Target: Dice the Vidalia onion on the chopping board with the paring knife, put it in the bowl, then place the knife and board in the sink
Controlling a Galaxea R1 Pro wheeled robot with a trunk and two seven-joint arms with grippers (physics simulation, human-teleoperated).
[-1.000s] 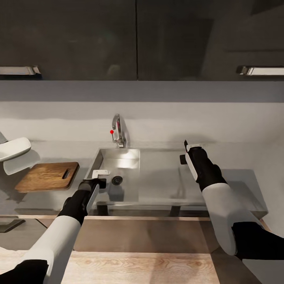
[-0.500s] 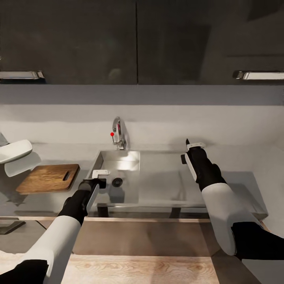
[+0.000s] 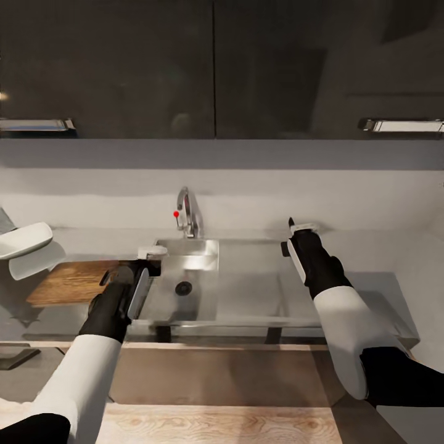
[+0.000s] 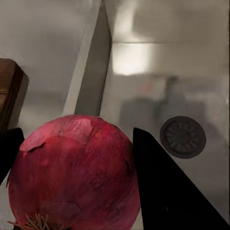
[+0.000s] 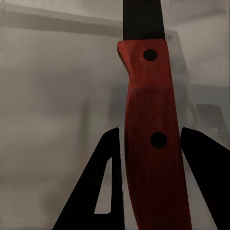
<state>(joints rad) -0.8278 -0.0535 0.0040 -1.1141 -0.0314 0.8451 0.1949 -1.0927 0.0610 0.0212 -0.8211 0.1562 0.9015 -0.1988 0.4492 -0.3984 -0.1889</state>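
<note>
Two pincers are each gripping a task item by the sink.
Left pincer is clasping the Vidalia onion over the sink's left rim; right pincer is clamping the paring knife above the drainboard.

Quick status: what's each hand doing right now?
Left hand: closed on the round pink-red onion.
Right hand: closed on the red-handled paring knife.

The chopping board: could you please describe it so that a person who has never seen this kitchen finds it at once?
Start at the steel sink with its curved faucet in the grey countertop. The chopping board lies flat on the countertop left of the basin, partly behind the left end effector. It is the only brown wooden thing there; the white bowl beyond it is glossy.
</note>
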